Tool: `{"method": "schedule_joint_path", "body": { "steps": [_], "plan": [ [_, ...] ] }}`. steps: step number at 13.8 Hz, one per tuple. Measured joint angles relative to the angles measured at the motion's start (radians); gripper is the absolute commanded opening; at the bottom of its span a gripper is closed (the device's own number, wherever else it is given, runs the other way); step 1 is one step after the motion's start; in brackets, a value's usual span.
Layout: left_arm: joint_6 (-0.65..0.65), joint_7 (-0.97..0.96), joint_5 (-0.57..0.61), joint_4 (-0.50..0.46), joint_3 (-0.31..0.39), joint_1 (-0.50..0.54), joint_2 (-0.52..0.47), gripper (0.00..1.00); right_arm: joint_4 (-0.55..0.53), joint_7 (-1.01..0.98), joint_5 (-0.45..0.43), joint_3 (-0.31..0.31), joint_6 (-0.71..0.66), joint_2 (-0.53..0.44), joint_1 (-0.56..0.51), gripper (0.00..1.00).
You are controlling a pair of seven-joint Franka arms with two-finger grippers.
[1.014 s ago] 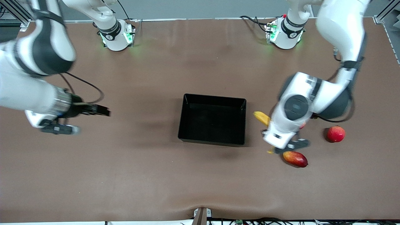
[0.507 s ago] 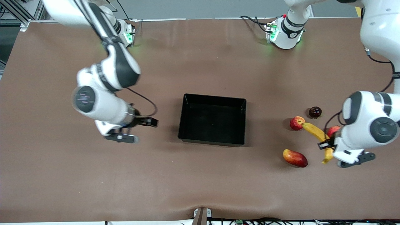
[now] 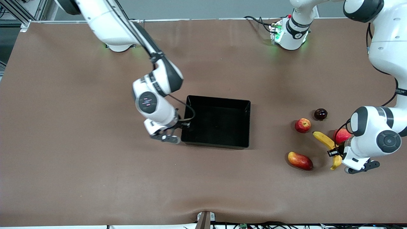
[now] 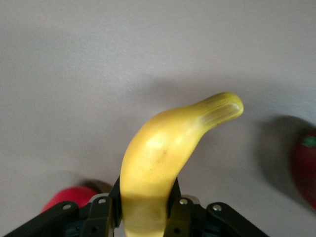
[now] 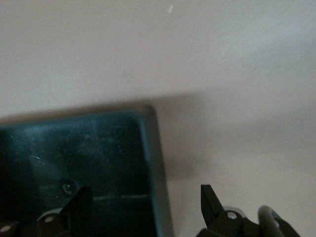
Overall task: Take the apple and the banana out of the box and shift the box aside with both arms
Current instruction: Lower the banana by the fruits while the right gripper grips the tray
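The box (image 3: 246,124) is a shallow glossy black tray in the middle of the table. My right gripper (image 3: 181,127) is open at its wall toward the right arm's end. In the right wrist view the box's wall (image 5: 155,168) runs between the open gripper's (image 5: 144,195) fingers. My left gripper (image 3: 334,153) is shut on the yellow banana (image 3: 321,138), low over the table toward the left arm's end. The left wrist view shows the banana (image 4: 163,148) sticking out of that gripper (image 4: 146,207). The small red apple (image 3: 302,125) lies beside the banana's free tip.
A red-yellow mango (image 3: 300,160) lies nearer the front camera than the apple. A larger red round fruit (image 3: 341,135) sits partly hidden by the left arm. A small dark round fruit (image 3: 320,114) lies farther back.
My right arm has swung from its end of the table to the box wall. My left gripper has carried the banana from beside the box toward the left arm's end.
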Motion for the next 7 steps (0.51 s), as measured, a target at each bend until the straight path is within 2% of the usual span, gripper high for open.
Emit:
{"method": "schedule_joint_path", "body": {
  "steps": [1, 2, 3, 5, 7],
  "plan": [
    [0.013, 0.0, 0.021, 0.0, 0.009, 0.001, 0.012, 0.0, 0.0, 0.006, -0.011, -0.001, 0.004, 0.016, 0.022, 0.36],
    [0.019, 0.0, 0.029, 0.0, 0.013, 0.001, 0.022, 0.0, 0.0, 0.01, -0.027, -0.002, 0.006, 0.028, 0.036, 0.15],
    [0.023, 0.0, 0.032, 0.001, 0.013, 0.0, 0.027, 0.0, -0.001, 0.011, -0.04, -0.002, 0.006, 0.036, 0.043, 0.03],
    [0.026, 0.0, 0.034, 0.003, 0.013, -0.006, 0.031, 0.0, -0.008, 0.011, -0.053, -0.005, 0.004, 0.04, 0.044, 0.0],
    [0.037, 0.0, 0.035, 0.004, 0.013, -0.01, 0.035, 0.17, -0.009, 0.011, -0.056, -0.014, -0.008, 0.04, 0.043, 0.0]
  ]
}}
